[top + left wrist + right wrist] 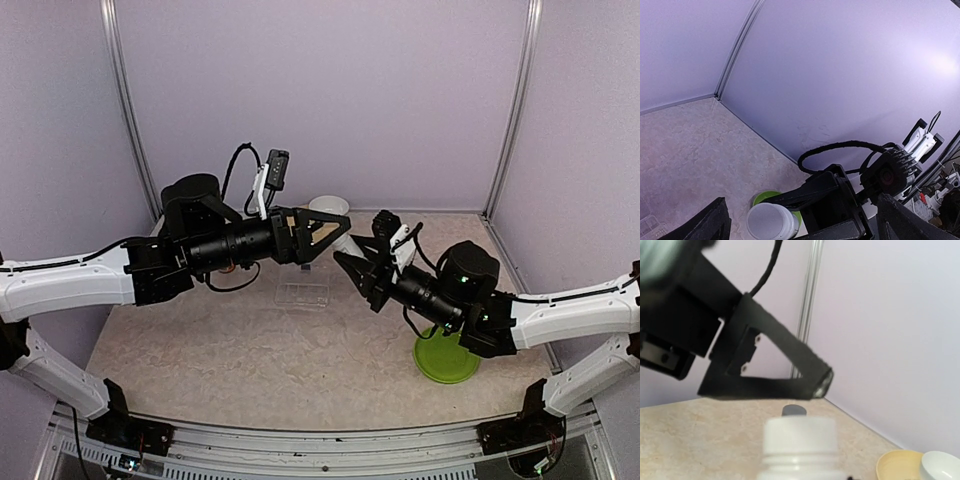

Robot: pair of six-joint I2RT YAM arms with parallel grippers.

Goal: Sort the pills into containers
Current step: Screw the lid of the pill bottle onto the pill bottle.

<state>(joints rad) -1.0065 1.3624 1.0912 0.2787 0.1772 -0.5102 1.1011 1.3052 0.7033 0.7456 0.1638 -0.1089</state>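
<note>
- Left gripper (328, 238): jaws wide apart, nothing in them. Held up off the table (200, 350), pointing right, at the right arm.
- Right gripper (360, 245): looks clamped on a white bottle (345, 243). Fair caveat: its own fingers are out of the right wrist view, only the bottle (800, 445) shows at the bottom edge.
- Bottle is in the air between the two grippers. Its round end (771, 221) faces the left wrist camera.
- One left finger (765, 370) hangs just above the bottle neck in the right wrist view; can't tell if it touches.
- Pill box (303, 294): clear, flat on the table, below and just left of where the grippers meet. Nothing is touching it.
- Pills: can't make out any, either in the box or loose on the table.
- White bowl (328, 207) sits on a tan plate (892, 465) at the back wall, behind the grippers.
- Green plate (445, 360) is front right, partly under the right arm, well apart from the pill box.
</note>
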